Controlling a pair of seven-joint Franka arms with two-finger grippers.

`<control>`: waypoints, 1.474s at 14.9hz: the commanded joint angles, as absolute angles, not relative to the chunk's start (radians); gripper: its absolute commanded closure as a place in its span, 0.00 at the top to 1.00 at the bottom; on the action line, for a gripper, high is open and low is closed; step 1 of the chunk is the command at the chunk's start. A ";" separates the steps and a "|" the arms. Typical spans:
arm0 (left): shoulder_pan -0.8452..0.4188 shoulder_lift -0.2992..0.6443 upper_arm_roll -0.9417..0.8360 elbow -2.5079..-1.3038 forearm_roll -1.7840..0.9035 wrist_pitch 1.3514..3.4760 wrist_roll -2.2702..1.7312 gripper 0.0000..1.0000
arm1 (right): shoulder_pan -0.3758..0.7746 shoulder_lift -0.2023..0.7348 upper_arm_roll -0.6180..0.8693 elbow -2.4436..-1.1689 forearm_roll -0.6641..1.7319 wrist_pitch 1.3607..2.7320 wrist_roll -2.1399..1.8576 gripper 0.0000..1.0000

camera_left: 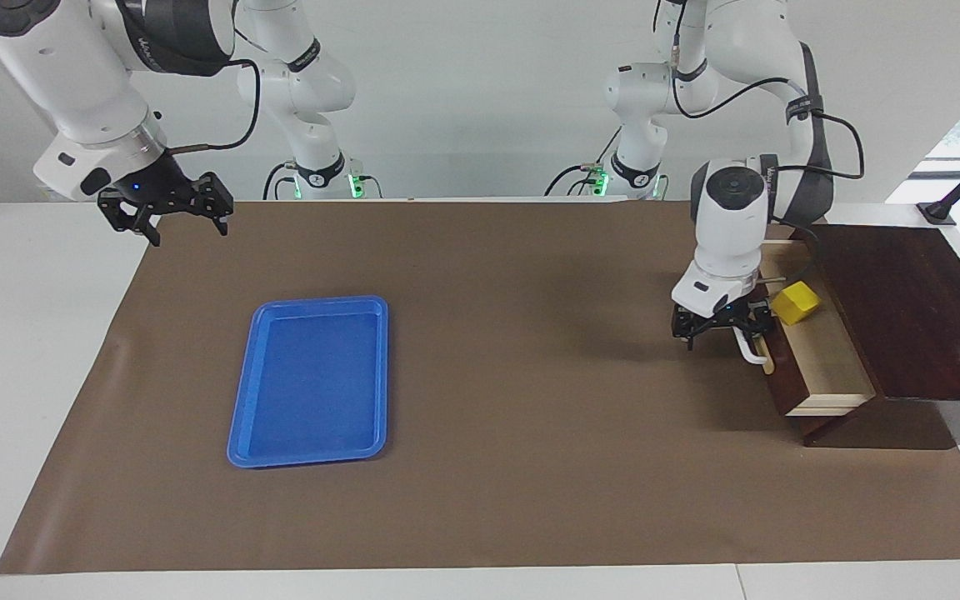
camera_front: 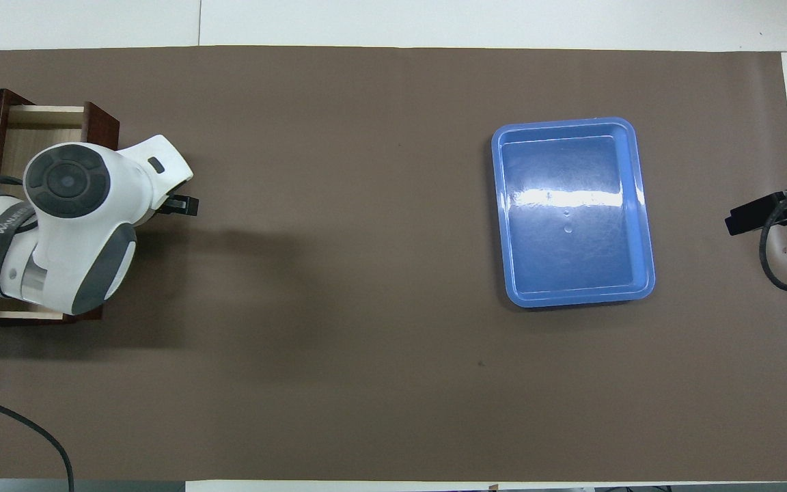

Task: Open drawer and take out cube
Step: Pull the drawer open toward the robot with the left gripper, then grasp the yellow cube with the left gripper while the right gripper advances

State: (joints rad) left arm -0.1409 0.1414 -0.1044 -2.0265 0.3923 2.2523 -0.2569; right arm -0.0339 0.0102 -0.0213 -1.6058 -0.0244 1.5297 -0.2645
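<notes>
Fingers (camera_left: 691,331) hang over brown mat (camera_left: 488,375), white walls.

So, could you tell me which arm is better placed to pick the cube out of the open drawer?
Left. The left gripper is at the drawer handle, beside the cube. The right gripper waits at the right arm's end of the table.

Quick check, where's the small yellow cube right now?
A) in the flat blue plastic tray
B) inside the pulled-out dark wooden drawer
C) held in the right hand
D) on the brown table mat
B: the small yellow cube sits on the pale floor of the pulled-out dark wooden drawer, beside the left hand at the white bar handle; the flat blue plastic tray holds nothing.
</notes>
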 commanded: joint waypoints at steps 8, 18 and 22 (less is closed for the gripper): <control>-0.212 0.147 -0.095 -1.942 0.371 2.125 -0.313 1.00 | -0.014 -0.038 -0.009 -1.681 -0.029 1.545 -0.202 1.00; 0.010 0.180 -0.087 -1.589 0.151 1.770 -0.298 1.00 | 0.002 -0.048 -0.008 -1.713 0.009 1.542 -0.080 1.00; 0.063 0.108 -0.087 -1.757 0.144 1.880 -0.311 1.00 | 0.026 -0.048 0.002 -1.732 0.047 1.543 0.043 1.00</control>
